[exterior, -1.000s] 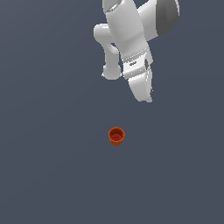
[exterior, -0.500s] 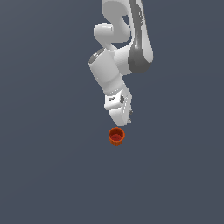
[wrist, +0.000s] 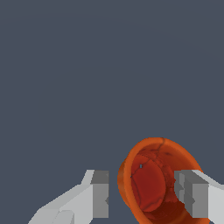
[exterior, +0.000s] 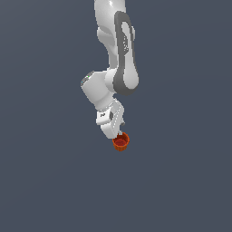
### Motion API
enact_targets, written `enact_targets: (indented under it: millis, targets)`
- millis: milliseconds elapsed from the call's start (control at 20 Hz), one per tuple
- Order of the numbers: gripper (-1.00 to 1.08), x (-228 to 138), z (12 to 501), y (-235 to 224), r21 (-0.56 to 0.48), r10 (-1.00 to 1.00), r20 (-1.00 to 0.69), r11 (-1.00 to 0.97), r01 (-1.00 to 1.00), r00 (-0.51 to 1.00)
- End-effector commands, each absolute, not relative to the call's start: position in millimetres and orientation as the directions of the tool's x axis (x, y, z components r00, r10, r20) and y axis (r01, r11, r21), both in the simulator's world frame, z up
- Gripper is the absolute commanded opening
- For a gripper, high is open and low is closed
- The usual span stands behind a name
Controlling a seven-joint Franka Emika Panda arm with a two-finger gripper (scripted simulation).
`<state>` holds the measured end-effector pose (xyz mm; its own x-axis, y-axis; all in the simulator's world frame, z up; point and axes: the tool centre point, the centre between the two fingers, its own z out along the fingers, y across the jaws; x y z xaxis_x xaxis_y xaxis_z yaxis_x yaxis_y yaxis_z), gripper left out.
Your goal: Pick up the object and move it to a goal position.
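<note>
A second ago my arm point(exterior: 118, 68) hung well above the cup point(exterior: 121, 142) and off toward the exterior view's right; now I have swung in and dropped until my pincer point(wrist: 142, 197) is right at the cup, which sits where it was on the grey floor point(exterior: 45, 181). My jaws are spread wide, holding nothing. In the wrist view one finger point(wrist: 99, 194) stands just outside the cup's wall, with a sliver of floor between. The other finger point(wrist: 192, 197) overlaps the rim on the far side, and I think it may be over the mouth rather than outside it, though the angle is poor. So the approach is about done; I judge a slight sideways shift should come before closing.
</note>
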<state>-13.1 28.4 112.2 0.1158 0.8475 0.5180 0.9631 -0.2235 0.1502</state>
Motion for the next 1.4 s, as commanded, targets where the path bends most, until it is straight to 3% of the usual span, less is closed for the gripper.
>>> enact_targets:
  millis: [0,1300,1350]
  targets:
    - [0.28,-15.0,102.4,21.4,0.151,0.847,0.52,-0.221,0.963,0.113]
    - [0.28,-11.0,65.0,33.7,0.153,0.836,0.536,-0.23,0.961,0.115]
    - [-1.0,-11.0,65.0,33.7,0.153,0.836,0.536,-0.23,0.961,0.115]
